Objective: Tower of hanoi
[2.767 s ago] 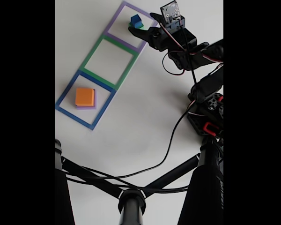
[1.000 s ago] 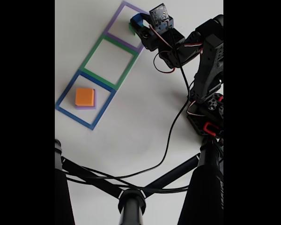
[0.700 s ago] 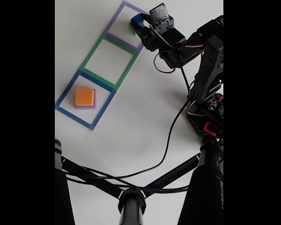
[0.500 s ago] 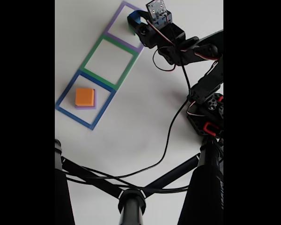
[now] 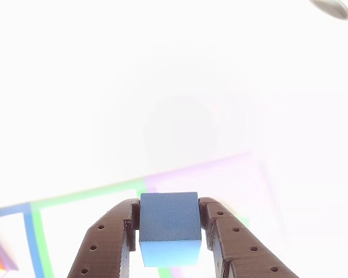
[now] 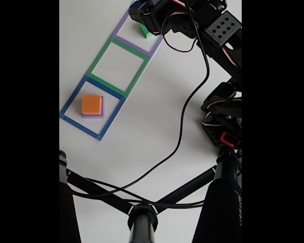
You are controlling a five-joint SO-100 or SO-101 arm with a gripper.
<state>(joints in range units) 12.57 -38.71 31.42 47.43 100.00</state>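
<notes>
Claw [image 5: 169, 243] clamped on blue cube [image 5: 169, 223], lifted clear of green block [image 6: 148, 34] near tabletop's far edge, freeing it for transfer.

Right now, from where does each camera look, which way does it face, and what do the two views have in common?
Other view: sits just behind the gripper, looks forward and down along the fingers at the blue cube that they clamp, above the washed-out table.
Fixed view: sits high, looks down at the table, the three square outlines and the orange block on the purple block; the arm enters from the right.
Shared: the gripper, the outlines and the orange block.
</notes>
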